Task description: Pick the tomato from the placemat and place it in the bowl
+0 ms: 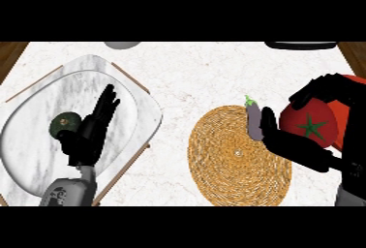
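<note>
Right hand has the tomato: fingers curled over the top, thumb round the near side, star calyx facing the camera. It looks lifted and sits at the right edge of the woven placemat, partly past it. A small eggplant lies on the mat's upper right, just beside the thumb, possibly touching; can't tell. Left hand is spread, fingers straight, over the marble tray at the view's left, next to a dark avocado lying in it. Red bowl is right behind the tomato, at the view's right edge. For the carry: I'd raise first so the thumb clears the eggplant, then move right, over the bowl. Left hand and avocado are clear of the bowl, so aim for its middle, lower inside the rim, then let go.
</note>
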`<state>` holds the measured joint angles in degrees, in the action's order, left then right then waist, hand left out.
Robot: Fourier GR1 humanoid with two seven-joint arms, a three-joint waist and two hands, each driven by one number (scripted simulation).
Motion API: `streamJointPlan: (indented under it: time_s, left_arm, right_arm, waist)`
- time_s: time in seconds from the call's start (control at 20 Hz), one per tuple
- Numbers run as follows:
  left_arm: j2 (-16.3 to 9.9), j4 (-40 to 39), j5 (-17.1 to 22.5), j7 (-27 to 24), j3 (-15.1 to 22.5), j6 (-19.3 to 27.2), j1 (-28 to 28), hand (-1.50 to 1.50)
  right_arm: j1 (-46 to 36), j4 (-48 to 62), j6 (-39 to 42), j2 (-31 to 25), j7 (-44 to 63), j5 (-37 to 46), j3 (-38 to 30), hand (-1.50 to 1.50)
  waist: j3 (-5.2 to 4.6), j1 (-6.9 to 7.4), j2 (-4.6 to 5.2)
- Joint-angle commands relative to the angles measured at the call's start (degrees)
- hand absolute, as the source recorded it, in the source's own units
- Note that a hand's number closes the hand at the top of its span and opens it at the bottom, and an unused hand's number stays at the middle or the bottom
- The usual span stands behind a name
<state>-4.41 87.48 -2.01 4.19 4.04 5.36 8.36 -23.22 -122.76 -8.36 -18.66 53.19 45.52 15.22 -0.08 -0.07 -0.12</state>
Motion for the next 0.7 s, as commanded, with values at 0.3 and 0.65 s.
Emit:
streamJointPlan:
  time_s: [0.3, 0.65]
  left_arm:
    - [0.51, 0.28, -0.08, -0.72, 0.32, -1.21, -1.66, 0.0]
    - [1.49, -1.49, -0.94, -0.81, -0.02, -0.13, 0.61, 0.0]
  right_arm:
    - [-11.53, 5.62, 12.18, -6.38, 3.28, -7.88, -17.7, 1.5]
    - [-10.74, 19.03, 10.82, -10.16, -3.78, -3.23, -19.63, 1.5]
  waist:
    - [0.05, 0.15, 0.07]
    - [0.06, 0.22, 0.23]
